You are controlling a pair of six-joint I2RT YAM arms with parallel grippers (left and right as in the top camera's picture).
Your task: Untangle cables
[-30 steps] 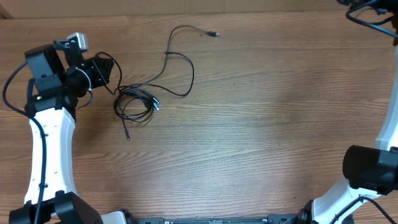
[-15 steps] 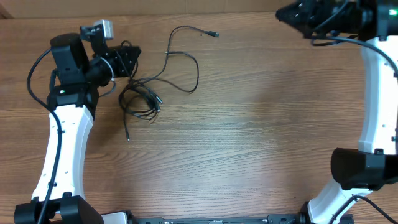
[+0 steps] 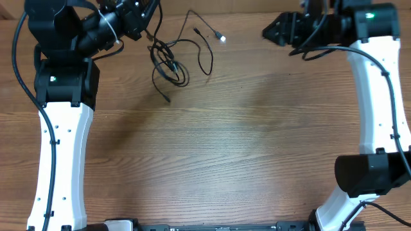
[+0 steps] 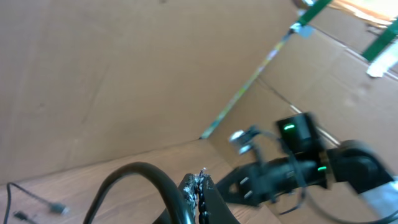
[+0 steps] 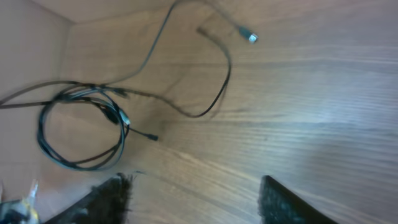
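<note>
The cables (image 3: 171, 65) are thin black wires, looped and tangled near the table's back left, with one strand rising to my left gripper (image 3: 146, 14). That gripper is raised at the back edge and shut on the cables; in the left wrist view its fingers (image 4: 202, 186) are pressed together on a thin black strand. A free end with a light plug (image 3: 221, 38) lies to the right. My right gripper (image 3: 270, 30) is open, apart from the cables and right of the plug. Its wrist view shows the coil (image 5: 81, 130) and plug (image 5: 249, 36) beyond the spread gripper (image 5: 199, 205).
The wooden table (image 3: 257, 141) stretches in front of both arms. Brown cardboard walls (image 4: 124, 74) stand behind the table's far edge. The right arm's black gripper body (image 4: 292, 168) appears in the left wrist view.
My left gripper has risen and moved back and right, dragging the tangle with it. The right arm has swung left along the back edge, and its jaws have opened.
</note>
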